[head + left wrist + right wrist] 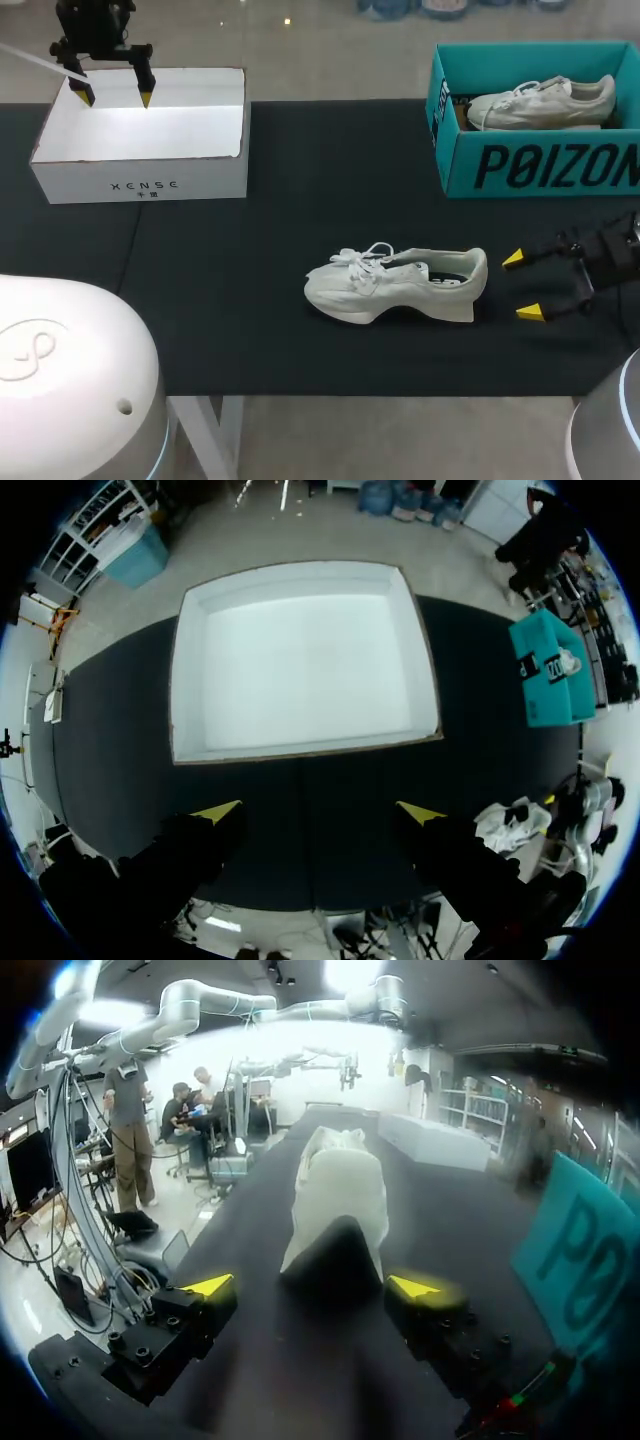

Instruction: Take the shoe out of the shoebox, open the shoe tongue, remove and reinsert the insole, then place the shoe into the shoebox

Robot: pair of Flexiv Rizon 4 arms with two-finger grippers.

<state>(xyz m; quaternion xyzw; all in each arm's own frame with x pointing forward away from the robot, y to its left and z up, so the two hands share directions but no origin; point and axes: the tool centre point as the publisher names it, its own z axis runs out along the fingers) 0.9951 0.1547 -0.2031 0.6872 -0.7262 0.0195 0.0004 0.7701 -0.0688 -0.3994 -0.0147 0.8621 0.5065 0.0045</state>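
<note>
Both grippers are apart, empty. The shoe [395, 283] lies on the counter [250, 330], heel toward the right gripper [521, 287], likely for a heel grasp; the left gripper [115, 97] hovers over the white shoebox [200, 180].

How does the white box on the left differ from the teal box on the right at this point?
The white box is empty, while the teal box holds a pale shoe. The white box sits at the table's far left, directly under the left gripper with its fingers open, while the teal box sits at the far right with no gripper over it. Both are lidless and open at the top.
</note>
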